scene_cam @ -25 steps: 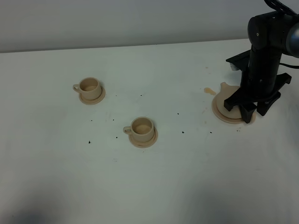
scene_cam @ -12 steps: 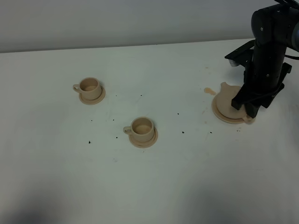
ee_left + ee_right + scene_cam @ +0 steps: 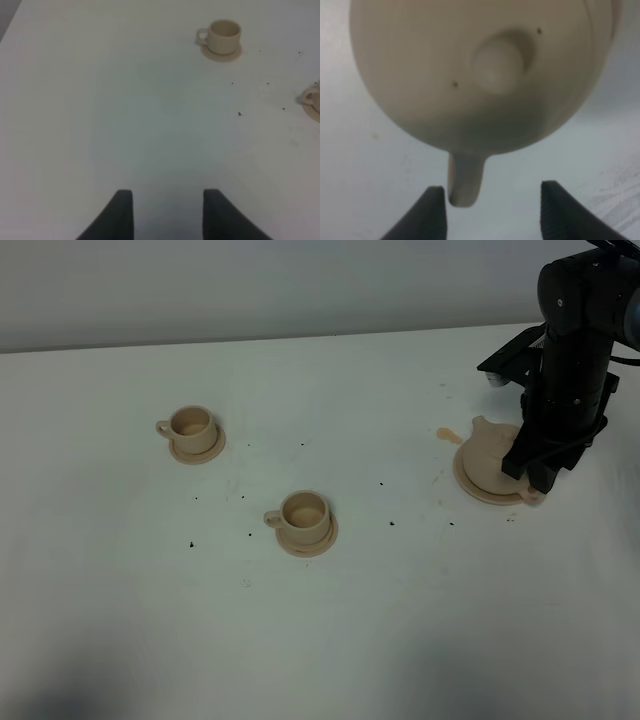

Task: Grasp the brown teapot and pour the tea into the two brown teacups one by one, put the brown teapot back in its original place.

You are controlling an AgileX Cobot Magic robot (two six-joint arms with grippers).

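brown teapot (image 3: 488,448): sat upright with its lid on, on the wide round saucer (image 3: 471,486) at the right of the white table (image 3: 420,620).
right gripper (image 3: 492,212): hung low over the teapot's handle side, jaws about half open and pinching nothing.
teapot handle (image 3: 465,181): stood between the two fingers, close beside one of them. Whether it touched that finger could not be told.
lid knob (image 3: 498,62): showed as a blurred round bump in the right wrist view.
far teacup (image 3: 190,424): stood upright on its small saucer, handle to the left in the high view, well apart from the teapot.
near teacup (image 3: 304,510): stood upright on its own small saucer, nearer the front edge, between the far teacup and the teapot. What either cup held could not be told.
left gripper (image 3: 167,216): hung over bare table, jaws spread with nothing between them, the far teacup well ahead of it.
brownish puddle (image 3: 448,434): lay on the table just beside the teapot's spout.
dark specks (image 3: 382,483): were scattered across the table between the cups and the teapot.
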